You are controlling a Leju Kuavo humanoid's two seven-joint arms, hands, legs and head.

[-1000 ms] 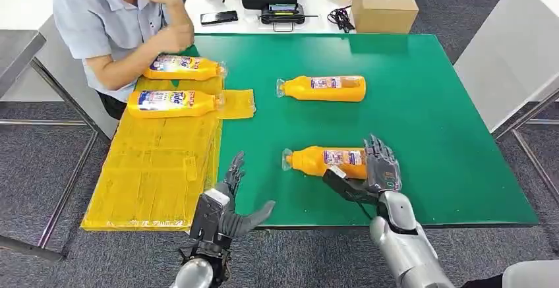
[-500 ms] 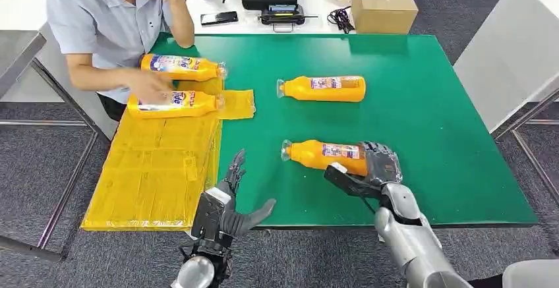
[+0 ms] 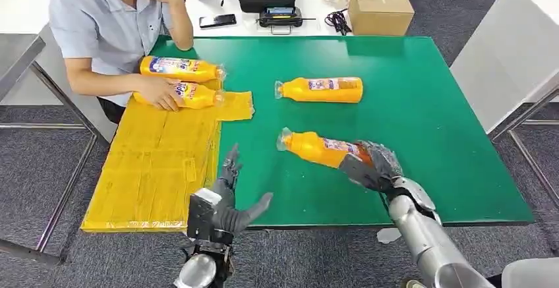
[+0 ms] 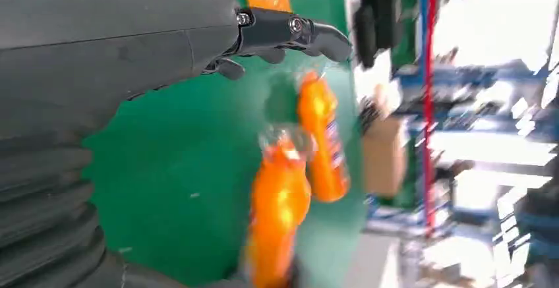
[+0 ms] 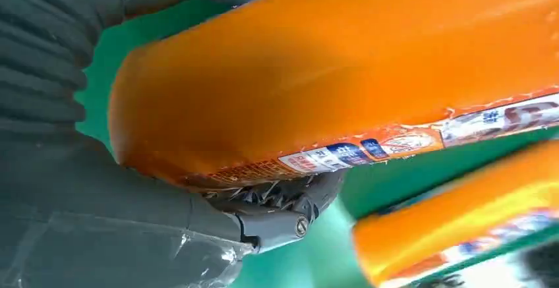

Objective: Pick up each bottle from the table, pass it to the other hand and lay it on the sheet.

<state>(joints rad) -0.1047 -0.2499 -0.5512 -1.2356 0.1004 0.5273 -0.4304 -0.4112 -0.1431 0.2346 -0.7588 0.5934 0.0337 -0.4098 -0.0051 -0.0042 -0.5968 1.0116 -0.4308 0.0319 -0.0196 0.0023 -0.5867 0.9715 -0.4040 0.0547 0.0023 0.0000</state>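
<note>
In the right hand point(image 3: 370, 165), gripped by its base, the near orange bottle point(image 3: 316, 147) tilts cap-first toward the empty, spread left hand point(image 3: 227, 199); such an end grip could let it slip during the pass.

Lighting from my head view is bright, even, overhead — shadows under the bottles on the green table point(image 3: 422, 103) are short and soft. No harsh glare on the mat. My left wrist view is heavily motion-blurred; the two orange bottles point(image 4: 296, 169) smear, and the background blows out to white. My right wrist view is close, soft-focused, the held bottle point(image 5: 343, 70) unevenly lit.
</note>
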